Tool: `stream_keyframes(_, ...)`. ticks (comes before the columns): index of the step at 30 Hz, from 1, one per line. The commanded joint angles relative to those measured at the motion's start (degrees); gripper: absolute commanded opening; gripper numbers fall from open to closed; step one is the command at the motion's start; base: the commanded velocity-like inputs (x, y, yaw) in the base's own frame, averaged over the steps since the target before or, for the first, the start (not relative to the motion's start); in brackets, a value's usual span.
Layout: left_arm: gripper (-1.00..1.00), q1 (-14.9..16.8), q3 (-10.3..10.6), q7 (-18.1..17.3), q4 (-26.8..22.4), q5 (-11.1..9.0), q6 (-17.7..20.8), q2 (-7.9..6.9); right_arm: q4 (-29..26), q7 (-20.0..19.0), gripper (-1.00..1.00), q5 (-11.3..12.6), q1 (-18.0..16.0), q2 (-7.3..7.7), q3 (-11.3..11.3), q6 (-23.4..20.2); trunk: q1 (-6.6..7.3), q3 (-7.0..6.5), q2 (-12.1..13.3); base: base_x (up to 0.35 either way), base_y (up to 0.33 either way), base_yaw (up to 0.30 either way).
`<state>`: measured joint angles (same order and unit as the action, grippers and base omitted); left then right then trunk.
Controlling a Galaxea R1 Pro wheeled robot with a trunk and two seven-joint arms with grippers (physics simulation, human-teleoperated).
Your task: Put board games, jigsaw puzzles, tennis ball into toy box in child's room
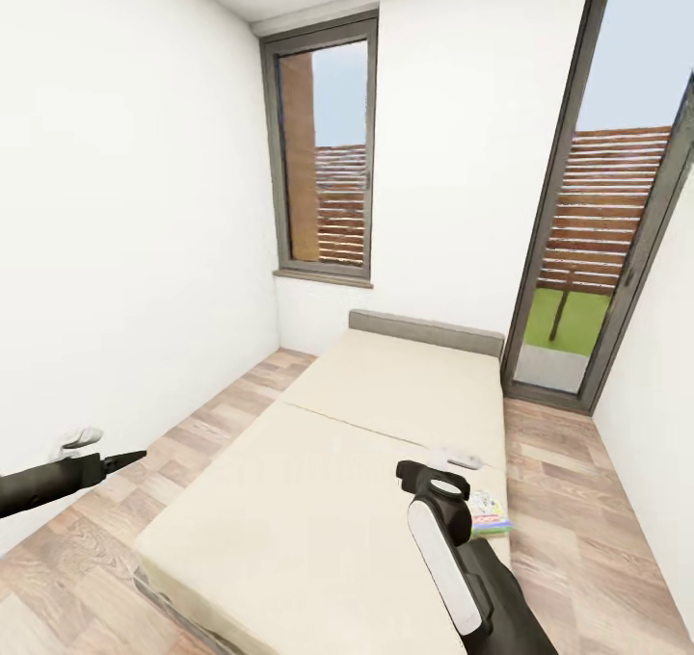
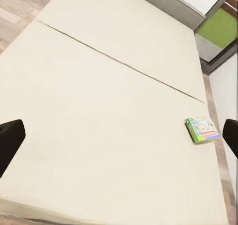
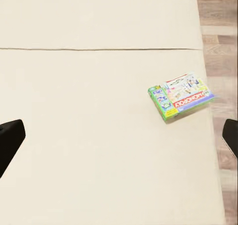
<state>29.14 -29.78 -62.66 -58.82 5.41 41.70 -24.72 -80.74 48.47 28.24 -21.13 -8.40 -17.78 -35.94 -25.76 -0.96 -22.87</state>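
Note:
A green board game box [image 1: 489,515] with colourful print lies flat on the beige bed [image 1: 386,395], near its right edge. My right gripper [image 1: 424,477] hovers over the bed just beside that box; in the right wrist view the box [image 3: 181,96] lies off to one side, beyond the wide-apart dark fingers [image 3: 10,138], with nothing between them. My left gripper [image 1: 125,459] hangs over the floor to the left of the bed. Its dark fingers [image 2: 10,140] are also spread wide and empty, and the box [image 2: 202,129] is far across the mattress.
The bed [image 2: 99,86] is two mattress halves with a seam and a grey headboard [image 1: 424,332]. Wood floor [image 1: 569,501] runs along both sides. A white wall [image 1: 125,250] is on the left, a window [image 1: 328,154] behind, and a glass door [image 1: 598,250] at the right.

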Motion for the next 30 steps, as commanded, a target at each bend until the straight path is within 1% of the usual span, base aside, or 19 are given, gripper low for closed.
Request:
stream_keyframes(1, 1.00, 0.0, -0.2, -0.6, -0.1, 0.6, 0.4, 0.02, 0.0, 0.5, 1.00, 0.4, -0.1, -0.01, -0.1, -0.2, -0.03, 0.03, 0.0, 0.000, -0.082, -0.284)
stream_keyframes(7, 1.00, 0.0, -0.3, -0.6, -0.1, 0.6, 0.4, 0.02, -0.2, 0.5, 1.00, 0.4, -0.1, -0.02, -0.3, 0.0, -0.03, 0.03, 0.0, -0.005, -0.035, -0.279)
stream_keyframes(11, 1.00, 0.0, -0.2, -0.5, -0.1, 0.6, 0.4, 0.02, -0.4, 0.5, 1.00, 0.3, -0.1, -0.03, -0.4, 0.2, -0.03, 0.03, 0.0, -0.049, -0.008, -0.158)
stream_keyframes(21, 1.00, 0.0, -0.3, -0.5, -0.1, 0.6, 0.4, 0.02, -0.5, 0.5, 1.00, 0.3, -0.1, -0.10, -0.6, 0.3, -0.03, 0.03, 0.0, -0.066, -0.022, -0.030)
stream_keyframes(26, 1.00, 0.0, -0.3, -0.5, -0.1, 0.6, 0.4, 0.02, -0.5, 0.5, 1.00, 0.3, 0.0, 0.03, -0.7, 0.6, -0.03, -0.04, 0.0, -0.015, -0.156, 0.032)
stream_keyframes(30, 1.00, 0.0, -0.3, -0.6, -0.1, 0.6, 0.4, 0.02, -0.5, 0.5, 1.00, 0.3, 0.0, 0.25, -0.7, 1.9, -0.03, -0.27, 0.0, -0.005, -0.230, 0.078)
